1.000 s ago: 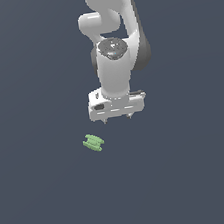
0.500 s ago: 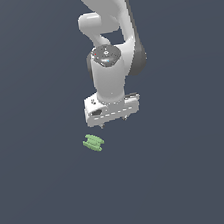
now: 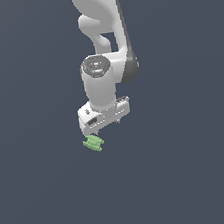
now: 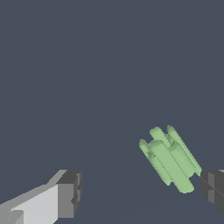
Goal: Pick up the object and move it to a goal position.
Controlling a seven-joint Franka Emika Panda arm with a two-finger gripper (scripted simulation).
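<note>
object (image 4: 168,159) placement: we see it on the floor, off-centre between our spread gripper (image 4: 142,197) fingers, near one pad (image 4: 213,188); long axis runs oblique to the closing line.

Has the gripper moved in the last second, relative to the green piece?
Yes. The gripper has come down and toward the exterior view's left, closing on the green piece, which lies where it was.

No text, label, brand, number or sign is readable in either view, on the arm or anywhere near its fingers.
</note>
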